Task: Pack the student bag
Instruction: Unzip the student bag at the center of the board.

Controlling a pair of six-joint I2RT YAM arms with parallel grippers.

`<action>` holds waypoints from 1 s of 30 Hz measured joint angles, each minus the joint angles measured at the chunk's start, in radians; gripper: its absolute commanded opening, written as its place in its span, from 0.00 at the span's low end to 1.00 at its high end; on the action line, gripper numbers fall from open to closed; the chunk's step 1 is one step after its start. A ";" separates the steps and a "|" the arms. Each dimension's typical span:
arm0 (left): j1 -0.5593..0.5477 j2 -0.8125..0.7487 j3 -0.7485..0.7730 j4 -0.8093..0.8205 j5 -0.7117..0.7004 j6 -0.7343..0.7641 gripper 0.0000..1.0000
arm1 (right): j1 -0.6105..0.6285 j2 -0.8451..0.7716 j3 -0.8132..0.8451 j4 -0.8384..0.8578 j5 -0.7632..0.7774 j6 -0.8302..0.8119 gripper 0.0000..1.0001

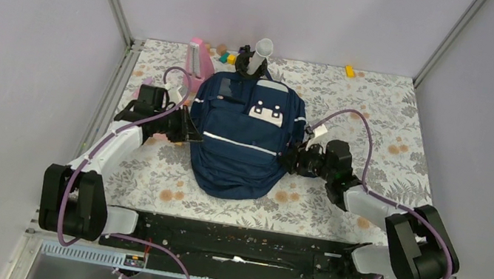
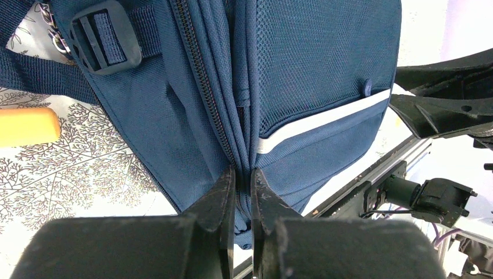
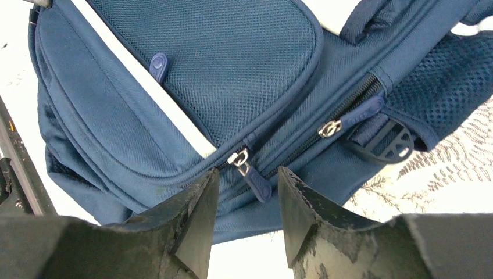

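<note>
floral-print table cover [image 1: 397, 118] sat inside plain lilac-grey walls [image 1: 280, 2] (pretty bare booth), student bag [image 1: 244, 139] lay mid-table, left gripper [image 2: 243, 174] was pinched tight on its left-side fold, right gripper [image 3: 249, 173] had its jaws apart around a zipper pull [image 3: 257, 185]

**Top view:** fixed overhead at the near edge, facing down and forward across the whole surface [image 1: 395, 133], with the student bag [image 1: 244, 139] at centre. **Left wrist view:** looks along the left pincer [image 2: 243, 175], very close to the bag's side seam. **Right wrist view:** looks along the right pincer [image 3: 248, 177], close to its zippered flank. All three views share the bag.
</note>
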 measured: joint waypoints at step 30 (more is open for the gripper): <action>0.012 -0.061 -0.077 0.070 0.015 -0.068 0.00 | 0.096 0.008 0.000 -0.029 0.098 -0.020 0.00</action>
